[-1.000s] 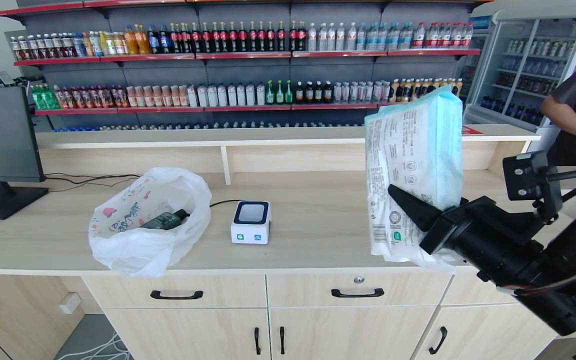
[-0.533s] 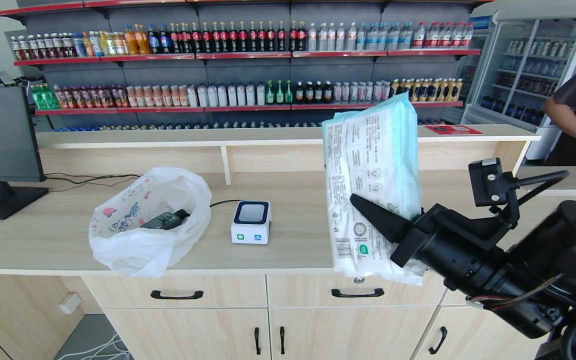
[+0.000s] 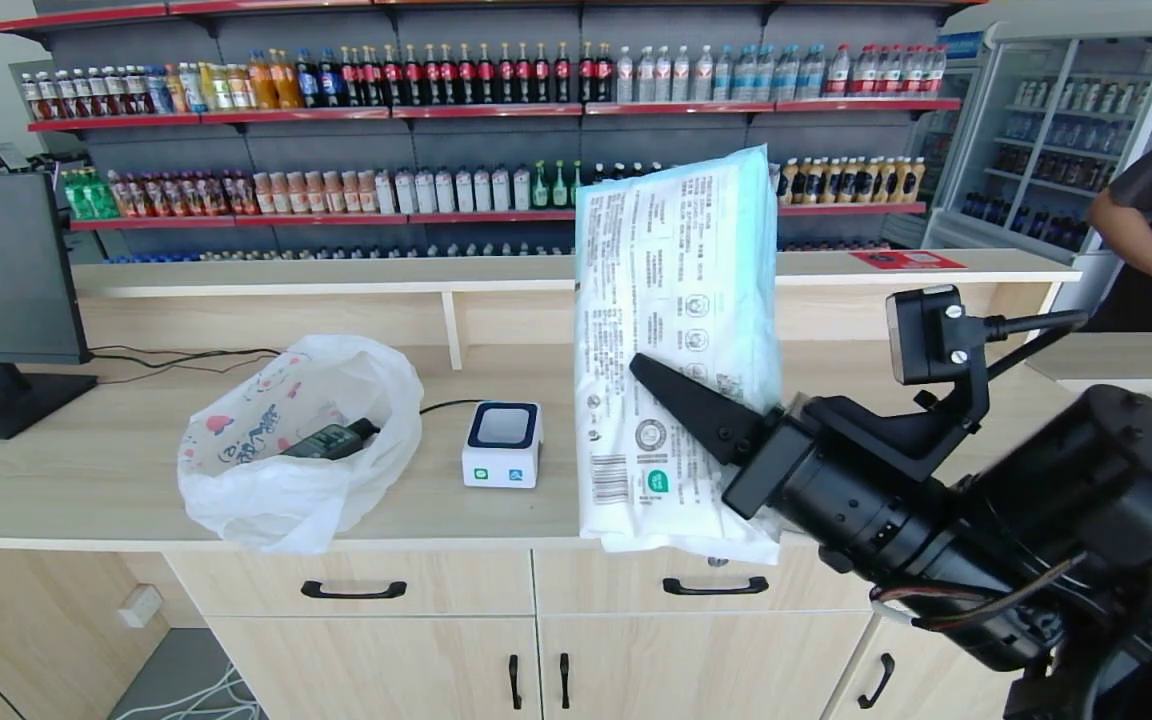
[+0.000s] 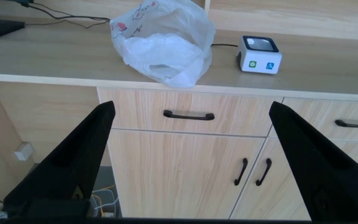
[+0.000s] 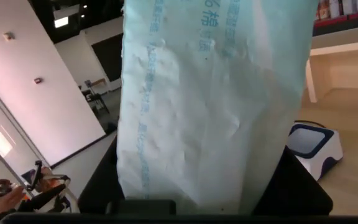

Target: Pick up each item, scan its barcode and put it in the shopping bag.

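Grip question on this one: the pack (image 3: 676,340) looks like soft tissue-type goods in a thin plastic wrap, so I'd guess it's light, squashy and a bit slippery, nothing fragile. The right gripper (image 3: 671,390) has it pinched across the lower half, one finger flat on the printed face and the other hidden behind it, coming in from the pack's right side. That leaves most of the pack standing upright above the jaws. Honestly that low hold seems fine for weight, but a floppy bag like this could sag or twist, so a squeeze around the fuller middle is probably the safest place. The pack hangs in the air over the front edge of the counter (image 3: 86,470), just right of the scanner (image 3: 502,443), with its barcode (image 3: 613,480) near the bottom corner facing the robot, not down at the scanner window. The shopping bag (image 3: 286,470) sits open further left along the front edge, with something dark already in it. The left gripper (image 4: 191,109) is spread wide and empty, down below the counter's front edge facing the cabinet fronts (image 4: 188,168)
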`<state>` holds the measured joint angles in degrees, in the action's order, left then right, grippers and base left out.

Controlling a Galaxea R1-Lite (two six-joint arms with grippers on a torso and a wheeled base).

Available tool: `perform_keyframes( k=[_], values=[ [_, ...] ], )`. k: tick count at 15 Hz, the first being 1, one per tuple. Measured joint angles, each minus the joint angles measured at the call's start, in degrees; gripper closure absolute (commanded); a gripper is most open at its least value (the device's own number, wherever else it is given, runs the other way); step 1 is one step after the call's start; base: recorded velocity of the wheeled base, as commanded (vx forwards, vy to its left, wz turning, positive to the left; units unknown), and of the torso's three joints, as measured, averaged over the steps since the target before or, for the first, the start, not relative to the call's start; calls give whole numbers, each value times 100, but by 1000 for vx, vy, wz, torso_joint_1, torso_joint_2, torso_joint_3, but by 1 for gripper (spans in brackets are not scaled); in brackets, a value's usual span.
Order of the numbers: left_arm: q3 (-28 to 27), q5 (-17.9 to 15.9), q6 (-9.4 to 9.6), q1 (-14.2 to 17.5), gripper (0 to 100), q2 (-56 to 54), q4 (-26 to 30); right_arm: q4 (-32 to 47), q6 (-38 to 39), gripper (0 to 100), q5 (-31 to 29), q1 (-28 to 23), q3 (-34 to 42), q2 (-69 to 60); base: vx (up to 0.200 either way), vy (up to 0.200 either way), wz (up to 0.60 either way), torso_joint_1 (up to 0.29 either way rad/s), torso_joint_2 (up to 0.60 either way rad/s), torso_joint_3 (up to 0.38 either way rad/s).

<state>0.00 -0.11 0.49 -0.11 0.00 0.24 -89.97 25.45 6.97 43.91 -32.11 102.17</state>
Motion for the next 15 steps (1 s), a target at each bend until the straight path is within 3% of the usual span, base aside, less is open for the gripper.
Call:
perform_keyframes(
  k=[4, 10, 15],
  values=[
    [0, 1, 11, -5, 0, 0, 5, 0, 71, 100, -16, 506, -157, -167, 0, 0, 0, 0, 0, 0],
    [0, -5, 55, -2, 0, 0, 2, 5, 119, 100, -16, 728, -273, -444, 0, 0, 0, 0, 0, 0],
    [0, -7, 51, -2, 0, 0, 2, -5, 165, 100, -73, 1264, -636, -540, 0, 0, 0, 0, 0, 0]
  ],
)
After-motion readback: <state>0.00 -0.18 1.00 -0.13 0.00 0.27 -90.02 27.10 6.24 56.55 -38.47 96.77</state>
